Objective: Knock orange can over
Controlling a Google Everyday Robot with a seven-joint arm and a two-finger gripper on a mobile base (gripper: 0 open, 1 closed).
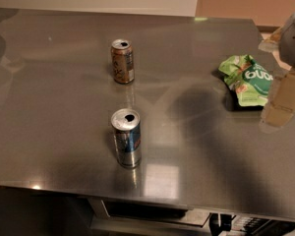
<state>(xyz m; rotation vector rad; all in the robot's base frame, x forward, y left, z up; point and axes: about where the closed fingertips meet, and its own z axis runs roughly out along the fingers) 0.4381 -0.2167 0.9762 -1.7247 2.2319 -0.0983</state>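
Note:
The orange can point(122, 61) stands upright on the grey table point(59, 112), at the back centre-left, with its silver top and pull-tab hole showing. My gripper point(284, 90) hangs at the right edge of the view, above the table's right side and far to the right of the orange can. It touches neither can, and part of it is cut off by the frame edge.
A silver-and-blue can point(127, 138) stands upright in front of the orange can, nearer the front edge. A crumpled green snack bag point(247, 79) lies at the right, just left of the gripper. A pale wall runs behind the table.

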